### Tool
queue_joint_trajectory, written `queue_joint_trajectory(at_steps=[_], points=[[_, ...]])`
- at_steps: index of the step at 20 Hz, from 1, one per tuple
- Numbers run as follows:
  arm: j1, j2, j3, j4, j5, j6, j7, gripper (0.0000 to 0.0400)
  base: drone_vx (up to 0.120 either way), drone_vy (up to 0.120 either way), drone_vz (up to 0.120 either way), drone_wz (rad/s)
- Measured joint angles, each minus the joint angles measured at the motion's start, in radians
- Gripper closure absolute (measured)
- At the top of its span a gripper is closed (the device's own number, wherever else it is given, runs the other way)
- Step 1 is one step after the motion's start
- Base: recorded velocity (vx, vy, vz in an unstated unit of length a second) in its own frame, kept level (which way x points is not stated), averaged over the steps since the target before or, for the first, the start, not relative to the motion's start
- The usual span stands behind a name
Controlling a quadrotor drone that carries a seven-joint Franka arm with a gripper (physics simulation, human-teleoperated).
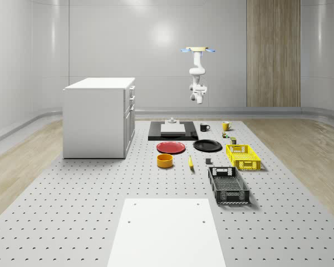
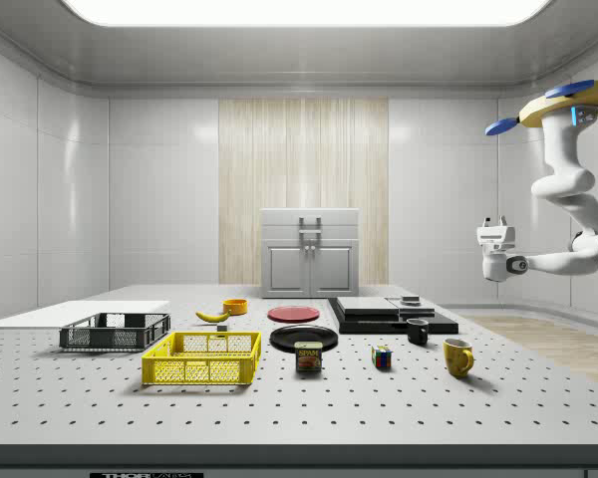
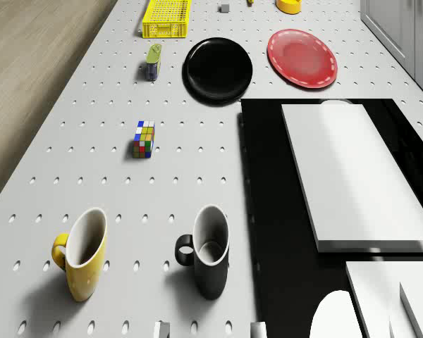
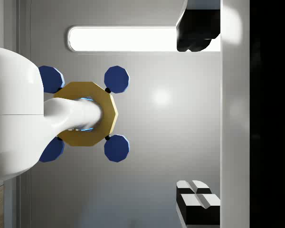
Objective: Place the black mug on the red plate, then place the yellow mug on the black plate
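Progress so far looks like none — the black mug stands upright on the worktop just beside the black slab, and the yellow mug stands near it, apart from it on the side away from the slab; neither is on a plate. The red plate and the black plate lie bare side by side farther down the worktop, well apart from both mugs. The drone hovers high beyond the far end of the worktop, near the mugs' end, with the pincer carried well above everything and gripping nothing; whether its fingers are spread or closed I cannot tell.

Both placements remain, black mug first. Between mugs and plates sit a colour cube and a can — off the direct line, I judge. A white block rests on the slab, and the yellow crate, black crate, orange bowl, banana and white cabinet stand clear.
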Motion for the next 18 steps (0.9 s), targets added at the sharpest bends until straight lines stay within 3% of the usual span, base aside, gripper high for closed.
queue_joint_trajectory(at_steps=[3, 9, 14, 18], points=[[-0.002, 0.007, 0.001, 0.063, 0.001, -0.053, -0.001, 0.0, 0.0, 0.0, 0.0, 0.0], [-0.004, 0.047, 0.002, 0.189, 0.001, -0.135, -0.002, 0.0, 0.12, 0.0, 0.0, 0.0], [-0.005, 0.073, 0.003, 0.258, 0.002, -0.174, -0.002, 0.0, 0.12, -0.088, 0.0, 0.0], [-0.006, 0.082, 0.003, 0.283, 0.002, -0.187, -0.003, 0.0, 0.12, -0.01, 0.0, 0.0]])
